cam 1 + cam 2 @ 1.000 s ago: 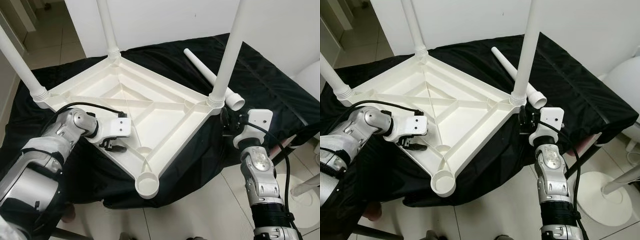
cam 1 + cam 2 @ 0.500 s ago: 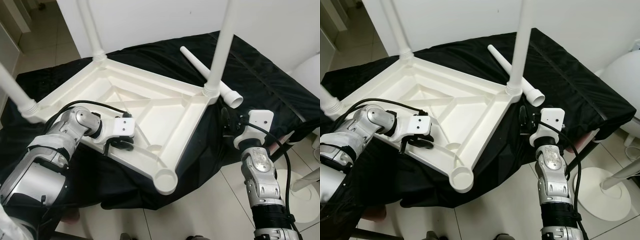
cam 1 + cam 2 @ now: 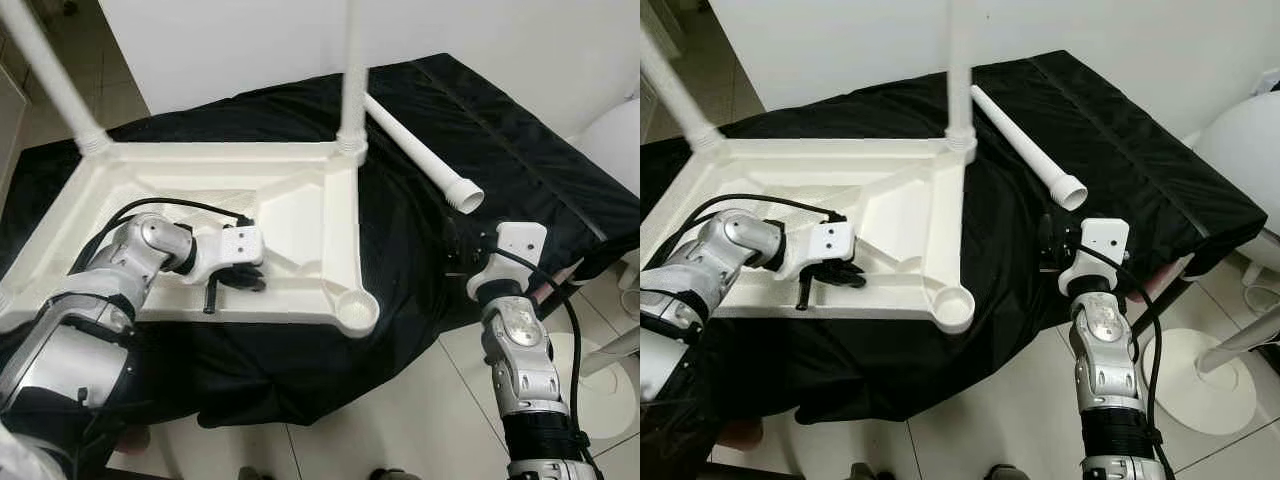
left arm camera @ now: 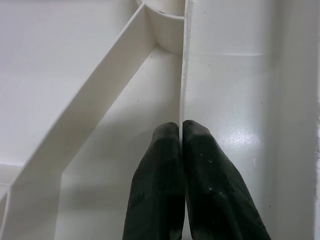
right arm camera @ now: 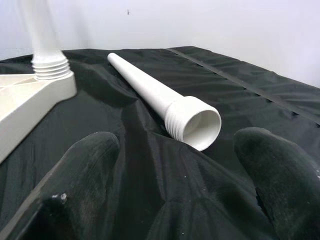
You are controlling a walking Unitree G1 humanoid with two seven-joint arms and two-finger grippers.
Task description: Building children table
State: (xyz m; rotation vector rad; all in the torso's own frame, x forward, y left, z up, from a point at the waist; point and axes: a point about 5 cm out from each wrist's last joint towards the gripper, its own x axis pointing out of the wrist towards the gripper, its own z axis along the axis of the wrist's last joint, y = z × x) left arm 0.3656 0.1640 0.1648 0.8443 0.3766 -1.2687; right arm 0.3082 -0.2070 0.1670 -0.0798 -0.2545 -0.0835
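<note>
Tabletop: white plastic children's table top [image 3: 300, 200], upside down on the black cloth-covered surface [image 3: 500, 130], ribbed underside facing up.
Fitted legs: white plastic tube legs screwed upright into the corners; one at the far right corner [image 3: 350, 75], one at the far left corner [image 3: 50, 80].
Empty socket: round open leg socket [image 3: 357, 310] at the near right corner of the top, nothing in it.
Loose leg: white tapered plastic leg with threaded wide end [image 3: 425, 158] lying flat on the black cloth, right of the top and apart from it, open end toward the robot.
Left gripper: left gripper [image 4: 180, 131] inside the upturned top near its front edge, fingers pinched tight on a thin white rib [image 4: 183, 75] that runs to the socket wall.
Right gripper: right gripper [image 3: 462, 248] at the near right edge of the cloth, fingers [image 5: 90, 155] spread wide, holding nothing, pointed at the loose leg's open end, not touching it.
Floor: light tiles [image 3: 420, 420] below.
</note>
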